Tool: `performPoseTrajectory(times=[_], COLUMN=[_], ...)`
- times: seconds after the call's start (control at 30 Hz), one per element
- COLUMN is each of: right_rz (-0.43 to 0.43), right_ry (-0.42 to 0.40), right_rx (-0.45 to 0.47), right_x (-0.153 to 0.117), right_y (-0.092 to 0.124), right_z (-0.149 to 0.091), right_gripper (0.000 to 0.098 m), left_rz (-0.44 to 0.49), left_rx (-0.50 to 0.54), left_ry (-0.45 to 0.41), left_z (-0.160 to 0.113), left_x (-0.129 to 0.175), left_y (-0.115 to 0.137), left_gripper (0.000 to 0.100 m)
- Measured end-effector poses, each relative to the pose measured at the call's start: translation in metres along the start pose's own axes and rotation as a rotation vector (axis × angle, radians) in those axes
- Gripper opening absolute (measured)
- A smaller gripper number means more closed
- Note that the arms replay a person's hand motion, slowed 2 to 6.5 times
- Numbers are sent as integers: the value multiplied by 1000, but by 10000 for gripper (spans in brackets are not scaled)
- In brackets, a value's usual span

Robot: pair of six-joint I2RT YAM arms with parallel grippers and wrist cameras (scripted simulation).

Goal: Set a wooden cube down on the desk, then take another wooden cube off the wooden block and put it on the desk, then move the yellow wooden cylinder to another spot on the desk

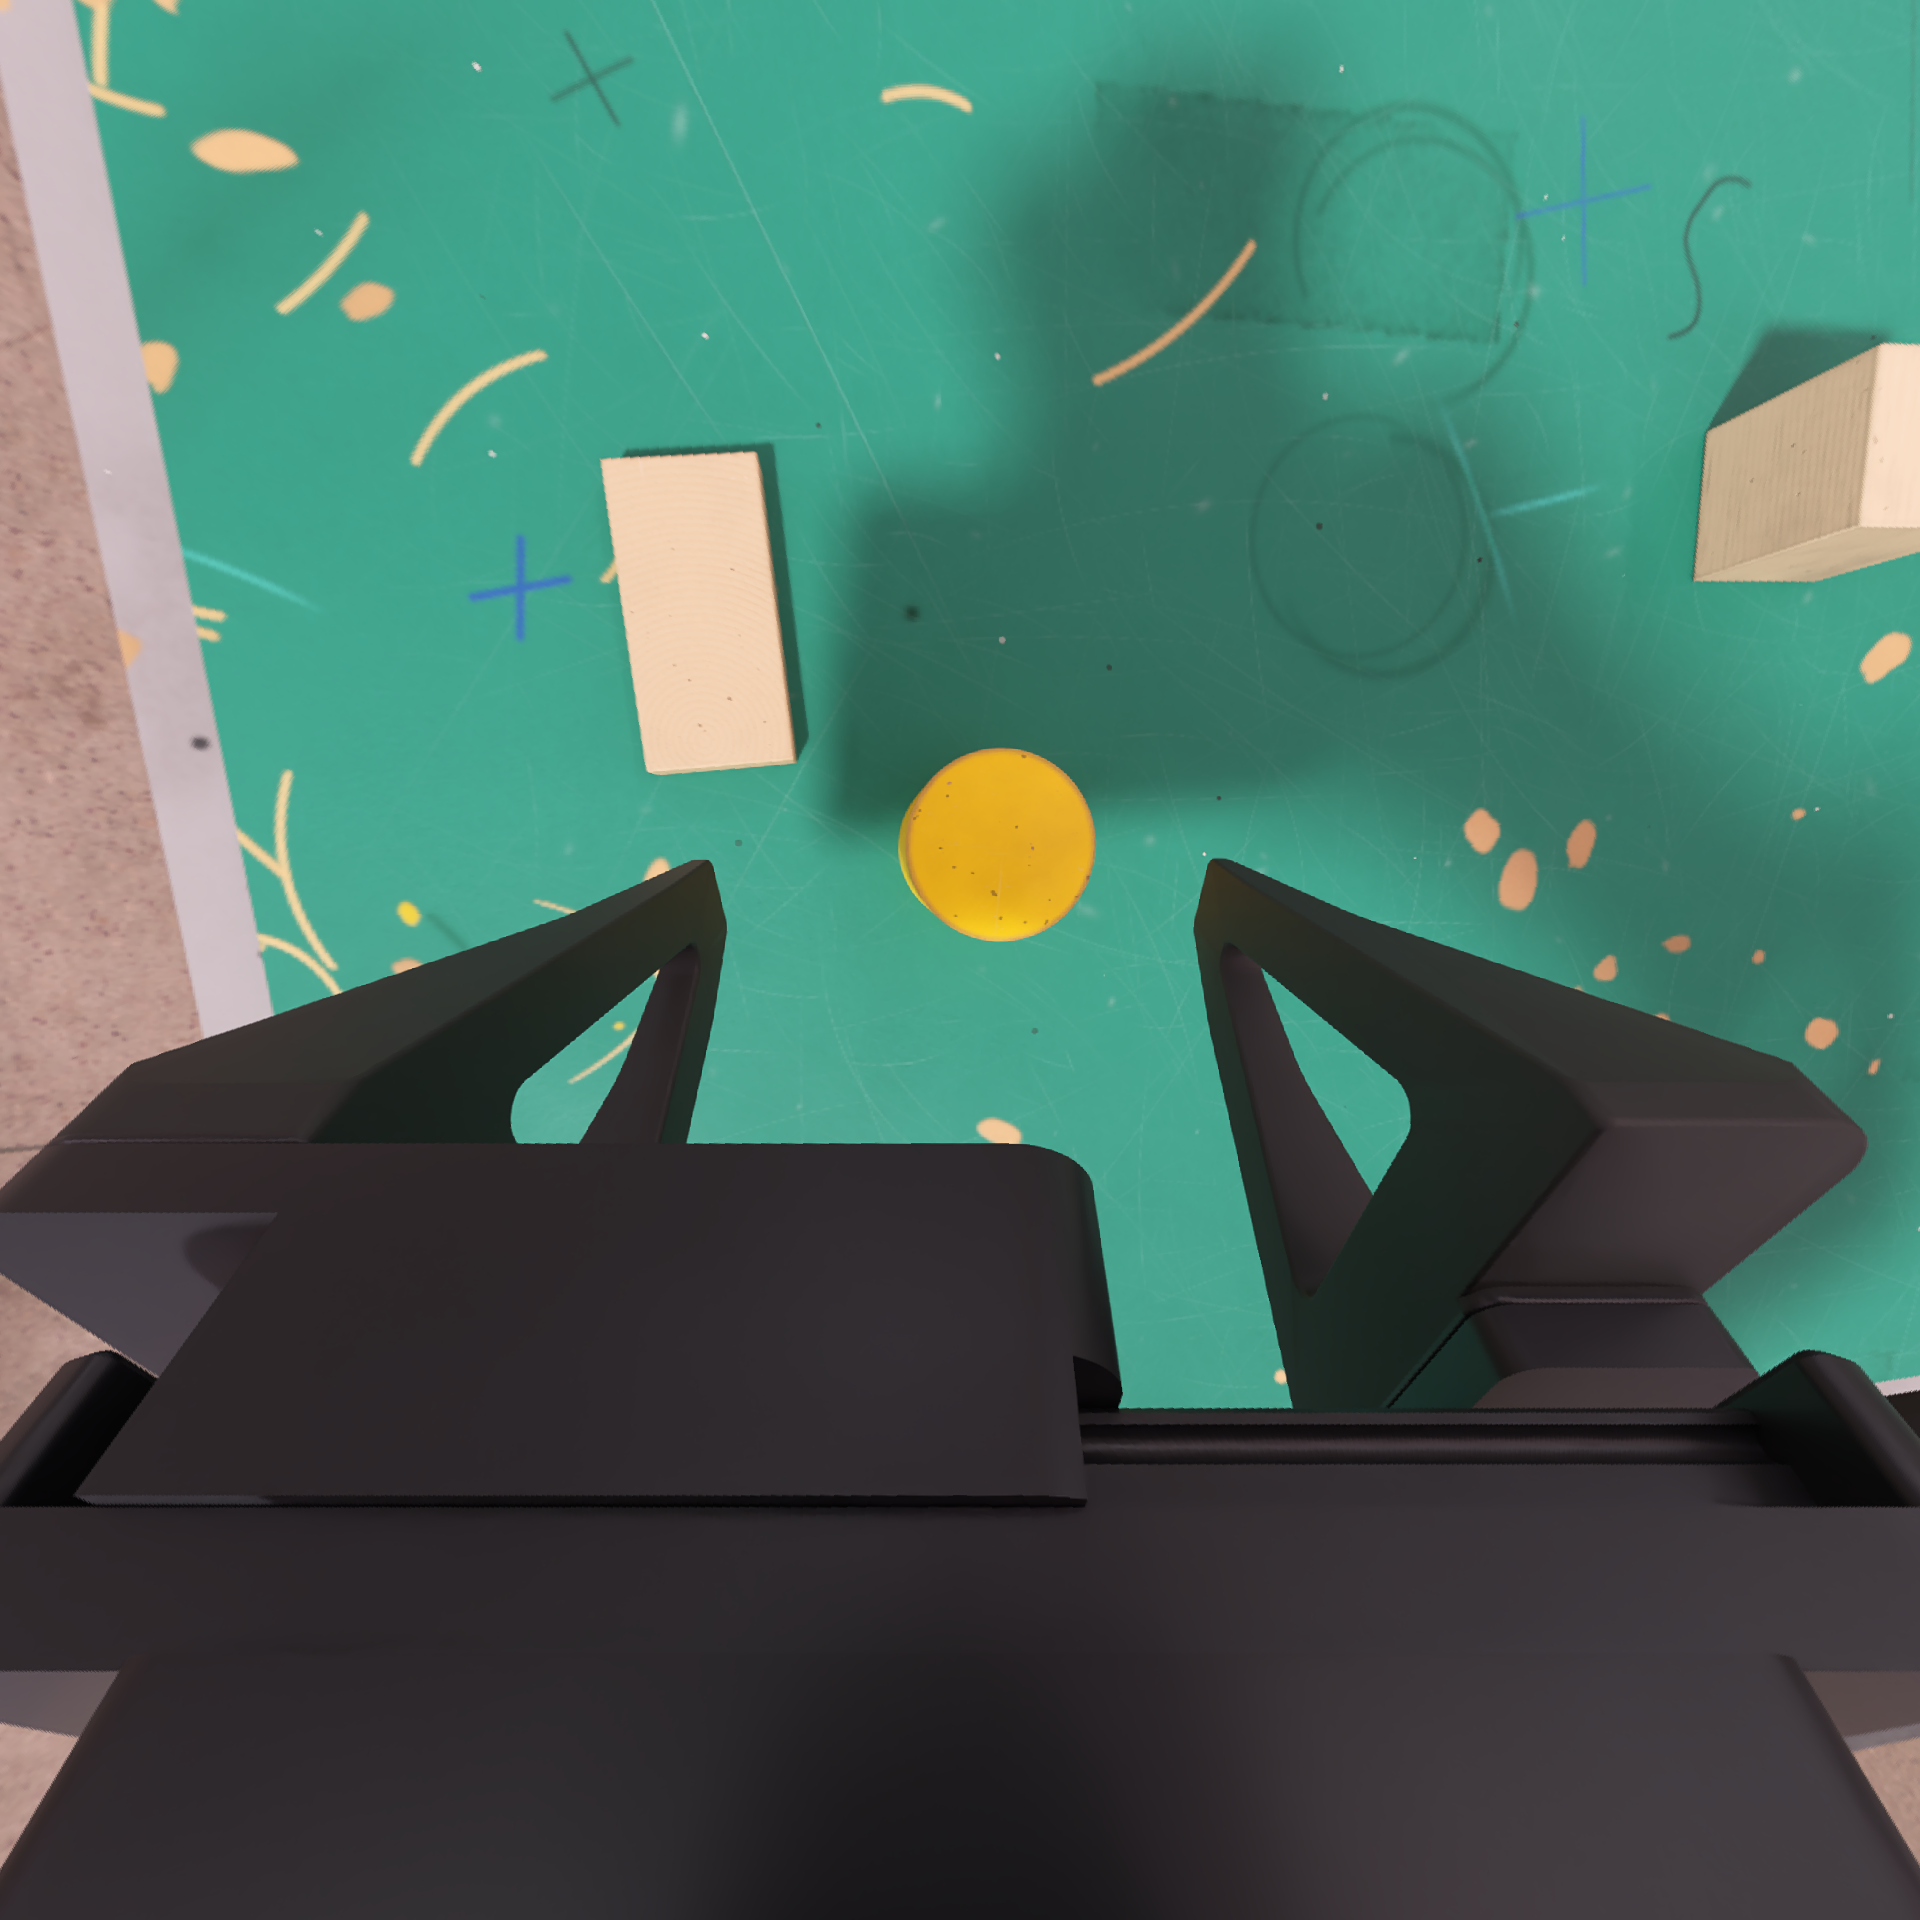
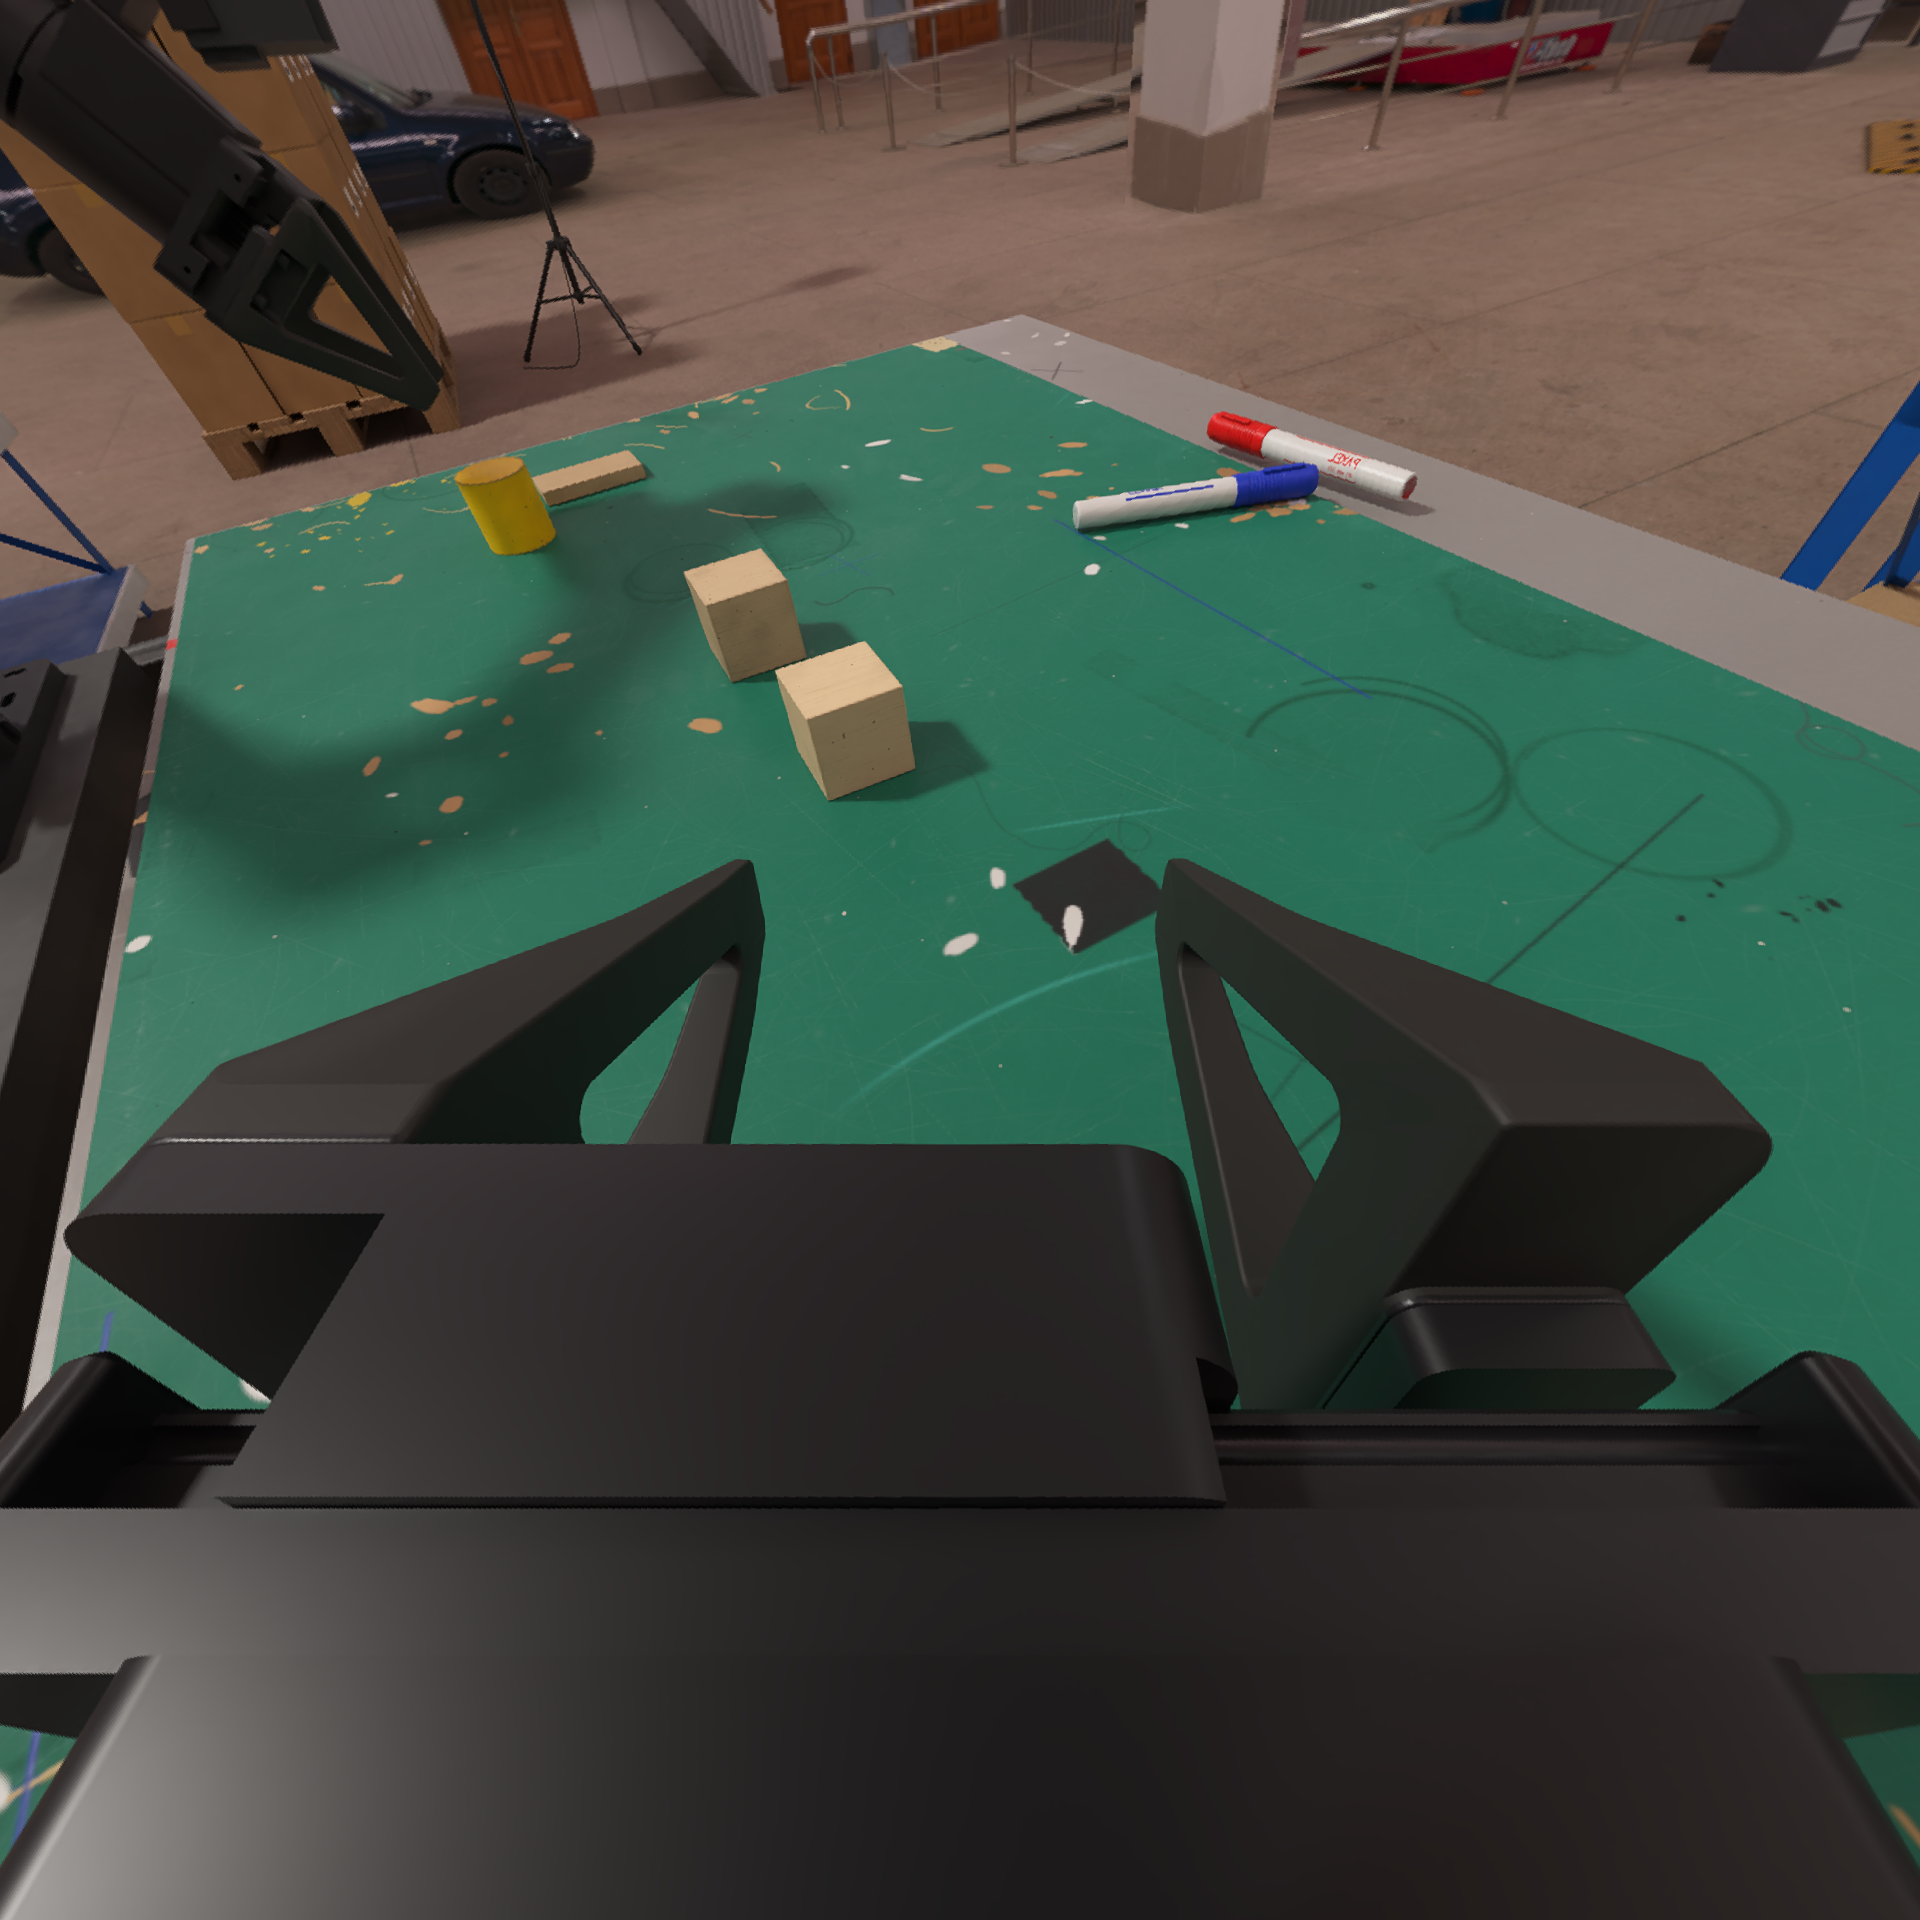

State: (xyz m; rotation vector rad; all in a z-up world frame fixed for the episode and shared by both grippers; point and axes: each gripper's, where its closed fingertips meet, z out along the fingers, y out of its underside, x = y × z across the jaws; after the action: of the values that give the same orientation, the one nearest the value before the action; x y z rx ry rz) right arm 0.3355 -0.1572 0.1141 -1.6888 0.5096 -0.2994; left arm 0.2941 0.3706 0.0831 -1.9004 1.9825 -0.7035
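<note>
Two markers, red-capped (image 2: pixel 1311 455) and blue-capped (image 2: pixel 1195 496), carry printed lettering on their barrels

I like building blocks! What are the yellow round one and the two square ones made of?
Yellow cylinder: looks like wood painted yellow, a bit glossy, with tiny dark specks.
Two cubes: bare pale wood, matte, with faint grain lines and small dots. I can't be fully sure from looks alone.

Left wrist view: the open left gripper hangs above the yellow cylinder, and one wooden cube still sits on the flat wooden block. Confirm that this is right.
One detail is wrong: no cube sits on the flat wooden block; its top is bare in the left wrist view. The right wrist view shows both wooden cubes on the green desk. The rest holds: the left gripper hangs open above the yellow cylinder.
</note>
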Motion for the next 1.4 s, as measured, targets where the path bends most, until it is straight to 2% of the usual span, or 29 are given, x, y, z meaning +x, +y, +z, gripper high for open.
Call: performPoseTrajectory(times=[0.53,0.93,1.03,1.13,1.4], right_rz=[-16,-18,-22,-27,-25], right_ry=[-3,2,4,6,11], right_rx=[-31,-29,-27,-23,-16], right_x=[-4,-1,0,0,1], right_y=[7,6,5,3,2], right_z=[2,1,1,0,-2], right_gripper=[645,647,647,648,647], left_rz=[48,64,68,80,149], left_rx=[-108,-197,-214,-229,-243], left_ry=[-65,-56,-46,-23,2], left_z=[26,47,51,54,54], left_x=[6,6,6,8,2], left_y=[16,21,20,19,18], left_gripper=[703,634,575,424,411])
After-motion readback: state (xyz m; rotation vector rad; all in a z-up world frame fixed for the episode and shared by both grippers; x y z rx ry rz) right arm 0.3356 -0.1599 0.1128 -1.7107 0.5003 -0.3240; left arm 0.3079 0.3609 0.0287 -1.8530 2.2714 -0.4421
